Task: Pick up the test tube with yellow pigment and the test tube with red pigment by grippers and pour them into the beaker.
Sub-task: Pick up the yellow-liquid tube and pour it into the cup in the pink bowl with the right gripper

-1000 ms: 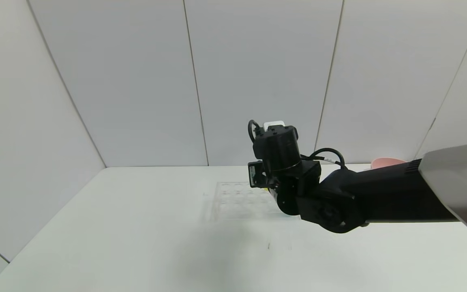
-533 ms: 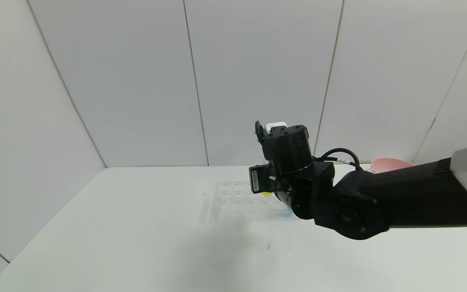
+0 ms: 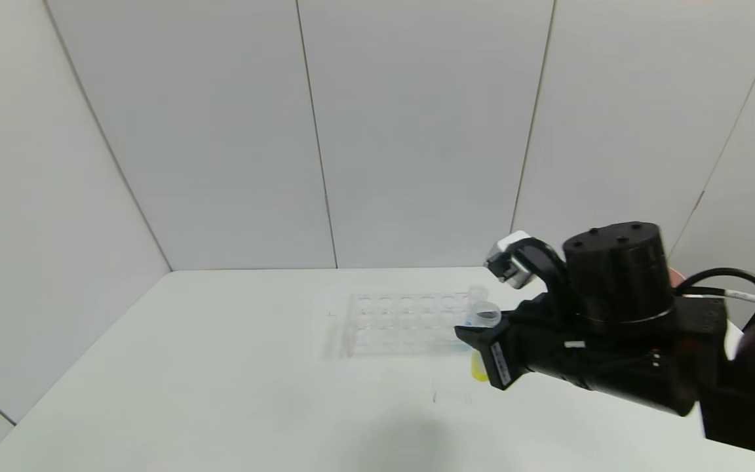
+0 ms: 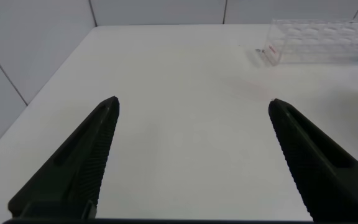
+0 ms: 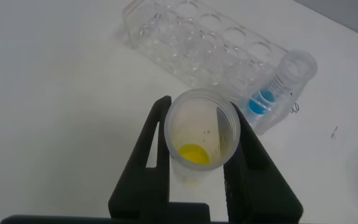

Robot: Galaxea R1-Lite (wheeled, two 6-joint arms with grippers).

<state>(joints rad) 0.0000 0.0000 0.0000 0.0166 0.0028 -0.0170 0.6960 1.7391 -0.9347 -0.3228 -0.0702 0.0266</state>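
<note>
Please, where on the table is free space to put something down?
Bare table lies wide between the left wall and the clear tube rack. Crowded: the rack's right end, where the right gripper holds the test tube with yellow pigment beside the blue-liquid tube.

Right tool (image 5: 197, 155) clamped tight, its arm reaching in from the right; left tool (image 4: 191, 155) spread wide

Clear yellow tube (image 5: 202, 142), upright, open rim, yellow liquid pooled at bottom, clamped between black fingers (image 5: 257, 162), at rack's four o'clock.
</note>
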